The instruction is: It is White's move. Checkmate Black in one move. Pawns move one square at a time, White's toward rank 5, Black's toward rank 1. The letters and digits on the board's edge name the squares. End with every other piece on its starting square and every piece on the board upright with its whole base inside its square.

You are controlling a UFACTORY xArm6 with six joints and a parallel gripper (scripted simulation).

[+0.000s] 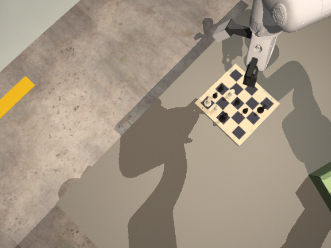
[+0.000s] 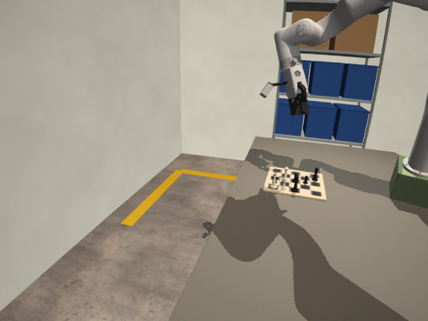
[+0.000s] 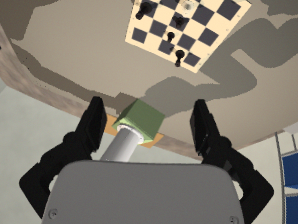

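A small chessboard point(image 1: 239, 132) point(image 2: 316, 193) point(image 3: 229, 7) lies on the grey-brown table. Three white pieces stand near its left corner, one of them a tall piece point(image 1: 207, 101) point(image 2: 274, 180) on the corner square and another point(image 1: 230, 93) further in. Several black pieces stand across the middle, among them one point(image 1: 260, 109) point(image 2: 316, 174) toward the right and one point(image 1: 223, 116) near the front edge. My gripper point(image 1: 250, 76) point(image 2: 299, 105) point(image 3: 148, 108) is open and empty. It hangs high above the table, over the board's far side. In the wrist view the board is far below, at the top of the frame.
The arm's green base block point(image 1: 322, 183) point(image 2: 405, 186) point(image 3: 140, 119) stands at the table's right. A metal shelf with blue bins point(image 2: 327, 82) stands behind the table. The table's left edge drops to a concrete floor with a yellow line point(image 1: 14, 95) point(image 2: 156, 197).
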